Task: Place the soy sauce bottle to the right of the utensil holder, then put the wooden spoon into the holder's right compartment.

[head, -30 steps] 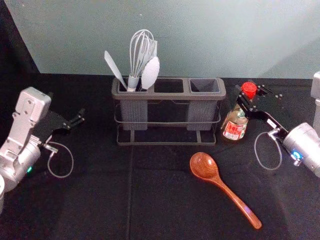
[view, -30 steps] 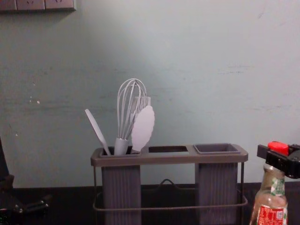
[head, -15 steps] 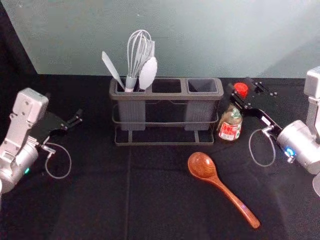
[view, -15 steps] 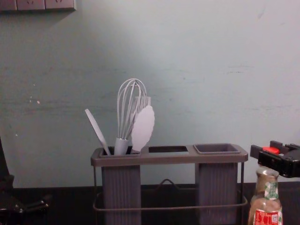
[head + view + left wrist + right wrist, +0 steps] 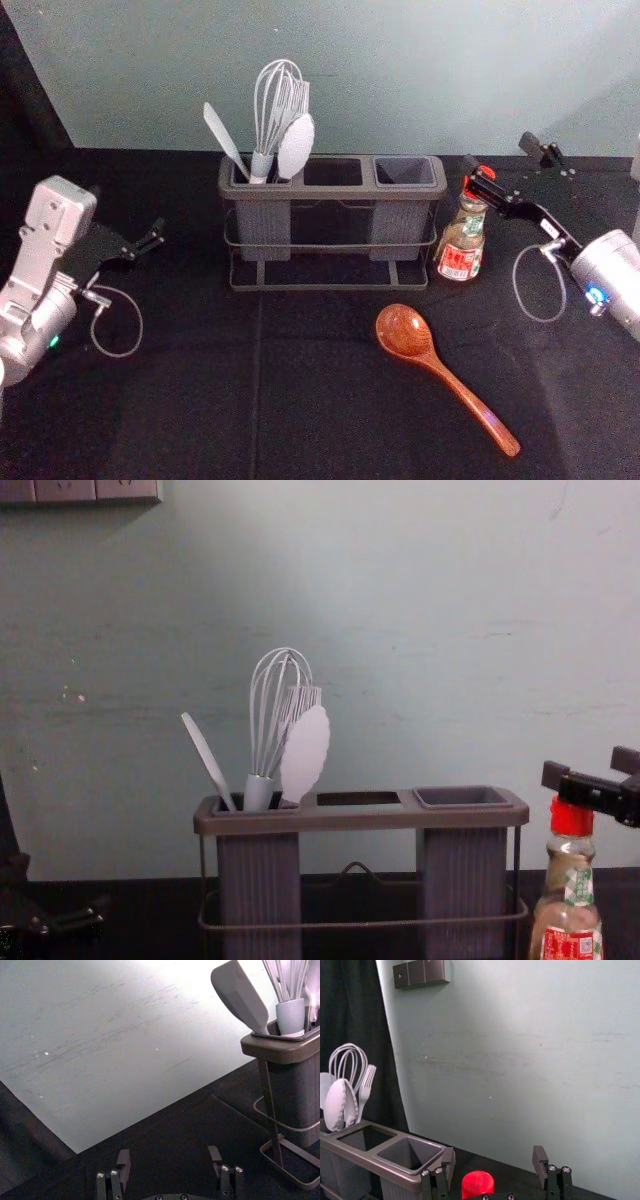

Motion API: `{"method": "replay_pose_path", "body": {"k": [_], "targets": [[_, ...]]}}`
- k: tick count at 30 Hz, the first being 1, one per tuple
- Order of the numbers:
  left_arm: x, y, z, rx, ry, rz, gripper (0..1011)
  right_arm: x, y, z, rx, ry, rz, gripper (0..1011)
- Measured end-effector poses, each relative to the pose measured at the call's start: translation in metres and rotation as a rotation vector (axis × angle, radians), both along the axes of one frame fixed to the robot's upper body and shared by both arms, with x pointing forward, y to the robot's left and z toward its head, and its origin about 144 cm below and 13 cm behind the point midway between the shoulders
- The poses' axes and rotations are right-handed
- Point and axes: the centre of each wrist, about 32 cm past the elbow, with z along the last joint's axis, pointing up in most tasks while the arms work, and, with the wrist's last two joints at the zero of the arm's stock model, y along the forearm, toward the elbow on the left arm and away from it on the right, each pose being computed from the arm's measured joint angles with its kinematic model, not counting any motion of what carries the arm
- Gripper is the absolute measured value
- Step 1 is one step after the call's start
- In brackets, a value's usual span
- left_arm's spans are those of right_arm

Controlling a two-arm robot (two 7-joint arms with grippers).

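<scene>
Right end effector [image 5: 498, 151] raised; bottle [image 5: 461, 259] below.

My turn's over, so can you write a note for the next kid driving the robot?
Right gripper: open, by the red cap of the soy sauce bottle, not gripping it.
Left gripper: open, idle, left of the utensil holder.
Done: the bottle stands right of the holder.
To do: the wooden spoon lies in front of the holder; put it in the right compartment.
</scene>
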Motion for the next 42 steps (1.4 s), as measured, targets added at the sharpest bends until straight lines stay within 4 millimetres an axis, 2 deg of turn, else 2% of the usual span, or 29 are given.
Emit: {"method": "replay_pose_path", "body": {"k": [3,4,5,18,31,42], "targets": [[0.000,0.000,0.000,0.000,0.000,0.000,1011,-0.003,0.000,0.004,-0.009,-0.012,-0.008,1003],[0.000,0.000,0.000,0.000,0.000,0.000,1011,-0.025,0.007,0.017,-0.064,-0.025,-0.020,1002],[0.000,0.000,0.000,0.000,0.000,0.000,1011,-0.032,0.009,0.018,-0.076,-0.022,-0.016,1003],[0.000,0.000,0.000,0.000,0.000,0.000,1011,-0.081,0.042,0.013,-0.151,0.045,0.029,1002],[0.000,0.000,0.000,0.000,0.000,0.000,1011,-0.109,0.068,-0.001,-0.195,0.153,0.015,1003],[0.000,0.000,0.000,0.000,0.000,0.000,1011,-0.112,0.072,-0.005,-0.160,0.178,0.031,1002]]}}
